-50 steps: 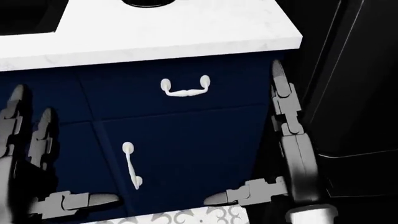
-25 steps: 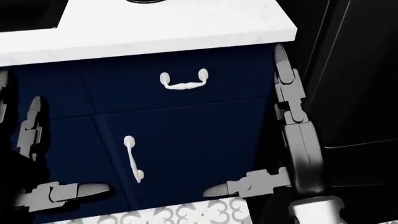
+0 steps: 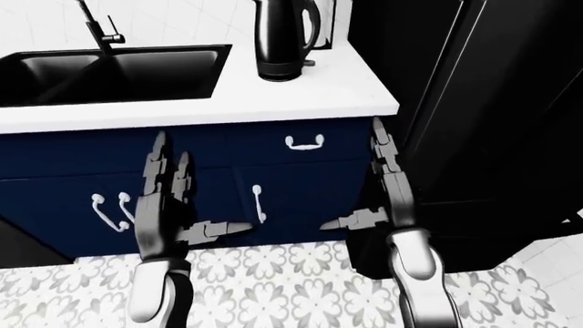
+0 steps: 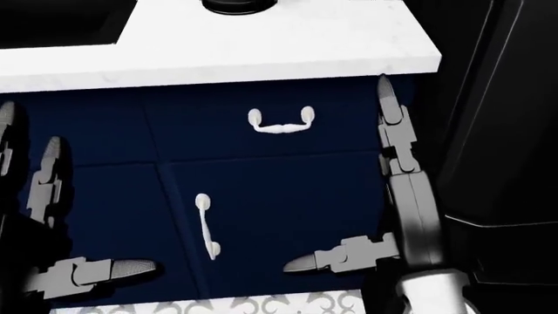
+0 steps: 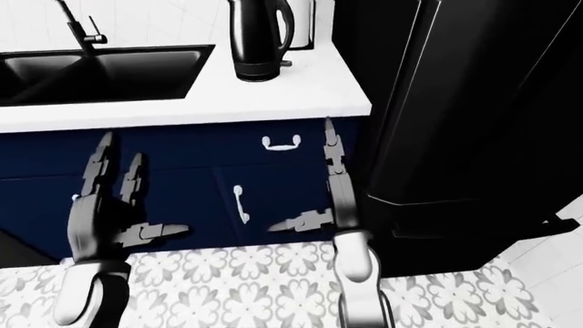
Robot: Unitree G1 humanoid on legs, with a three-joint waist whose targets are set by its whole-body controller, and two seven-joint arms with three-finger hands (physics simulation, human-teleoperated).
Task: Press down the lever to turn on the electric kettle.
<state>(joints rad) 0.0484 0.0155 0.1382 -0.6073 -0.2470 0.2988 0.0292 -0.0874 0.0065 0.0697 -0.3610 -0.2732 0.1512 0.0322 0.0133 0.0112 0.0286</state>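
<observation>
A black electric kettle (image 3: 284,37) stands on the white counter (image 3: 301,96) at the top of the left-eye view, right of the sink; a small dark tab near its base (image 3: 309,63) sticks out to the right. Only its base (image 4: 235,5) shows in the head view. My left hand (image 3: 169,205) and right hand (image 3: 378,198) are both open and empty, fingers spread, held low against the dark blue cabinet fronts, well below the counter and apart from the kettle.
A black sink (image 3: 109,72) with a faucet (image 3: 98,27) fills the counter's left. White handles mark the drawer (image 3: 305,142) and cabinet door (image 3: 259,203). A tall black fridge (image 3: 483,123) stands right of the counter. The floor (image 3: 301,294) is patterned tile.
The head view has shifted: the counter and handles moved slightly right and down, so the camera moved. Both hands stay open at about the same low height.
</observation>
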